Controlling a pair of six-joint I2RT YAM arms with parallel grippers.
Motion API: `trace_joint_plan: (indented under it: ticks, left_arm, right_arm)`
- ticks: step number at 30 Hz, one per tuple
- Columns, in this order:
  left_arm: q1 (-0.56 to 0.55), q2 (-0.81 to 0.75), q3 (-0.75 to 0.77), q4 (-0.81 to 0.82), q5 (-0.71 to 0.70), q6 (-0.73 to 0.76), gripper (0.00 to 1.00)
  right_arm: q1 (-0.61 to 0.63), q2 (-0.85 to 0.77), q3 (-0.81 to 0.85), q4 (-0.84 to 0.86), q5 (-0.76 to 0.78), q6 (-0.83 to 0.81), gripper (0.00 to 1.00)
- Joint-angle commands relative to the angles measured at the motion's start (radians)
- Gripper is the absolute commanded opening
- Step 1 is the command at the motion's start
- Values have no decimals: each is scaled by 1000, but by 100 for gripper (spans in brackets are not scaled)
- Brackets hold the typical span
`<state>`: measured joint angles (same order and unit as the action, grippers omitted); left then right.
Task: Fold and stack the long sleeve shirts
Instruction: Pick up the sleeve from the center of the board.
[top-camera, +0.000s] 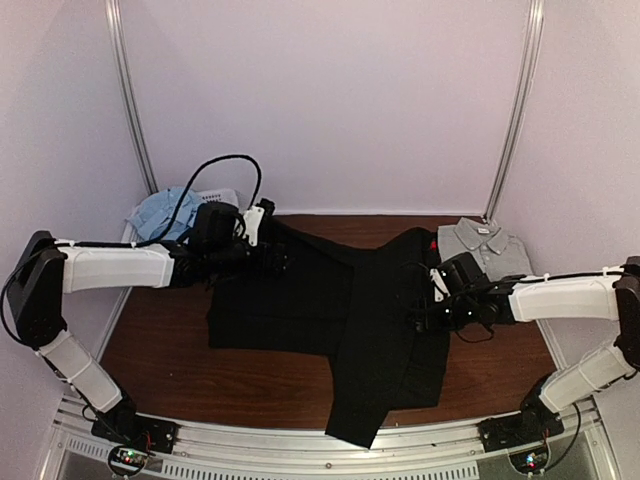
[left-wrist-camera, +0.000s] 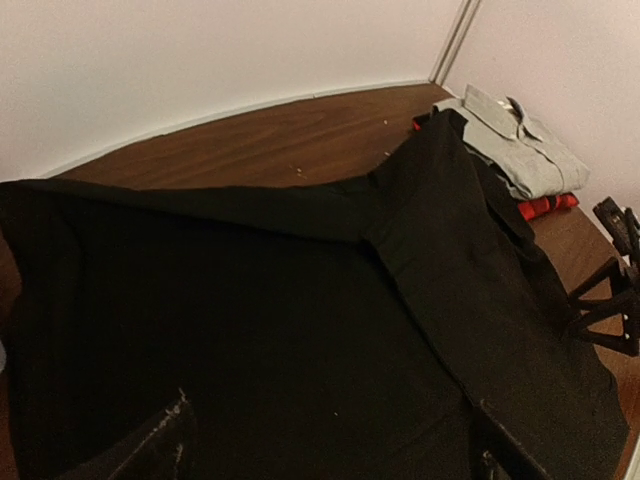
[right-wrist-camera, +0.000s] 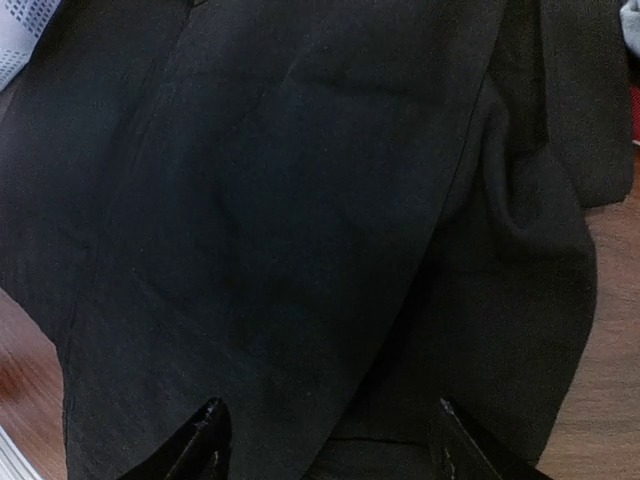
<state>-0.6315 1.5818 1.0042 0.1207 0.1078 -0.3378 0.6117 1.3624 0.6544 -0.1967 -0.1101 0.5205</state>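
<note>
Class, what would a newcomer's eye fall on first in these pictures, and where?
A black shirt sprawls across the middle of the table, one end hanging over the near edge. A folded grey shirt sits at the far right corner, and a light blue shirt is bunched at the far left.

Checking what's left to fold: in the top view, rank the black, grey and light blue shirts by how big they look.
1. black shirt, spread out, clearly largest.
2-3. grey shirt and light blue shirt: similar patches, both partly covered, so unranked.
</note>
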Motion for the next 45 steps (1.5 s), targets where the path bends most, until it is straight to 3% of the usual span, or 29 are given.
trace_joint_plan:
  ticks: [1,13,24,32,39,45]
  left_arm:
    - [-44,-22,-69,153,0,-39,95]
    - [-68,3,-110,182,18,-55,93]
    - [-68,22,-105,179,13,-55,93]
    - [-68,36,-99,168,13,-59,93]
    - [-68,31,-93,154,11,-57,92]
    - [-68,35,-93,153,12,-56,92]
  right_arm:
    - [8,13,-37,153,-81,78,67]
    - [7,145,-38,247,-104,99,59]
    - [7,88,-78,204,-13,136,61]
    - [6,110,-101,276,-63,161,61]
    - [6,153,-138,388,-119,216,51]
    - [5,147,-162,473,-130,258,33]
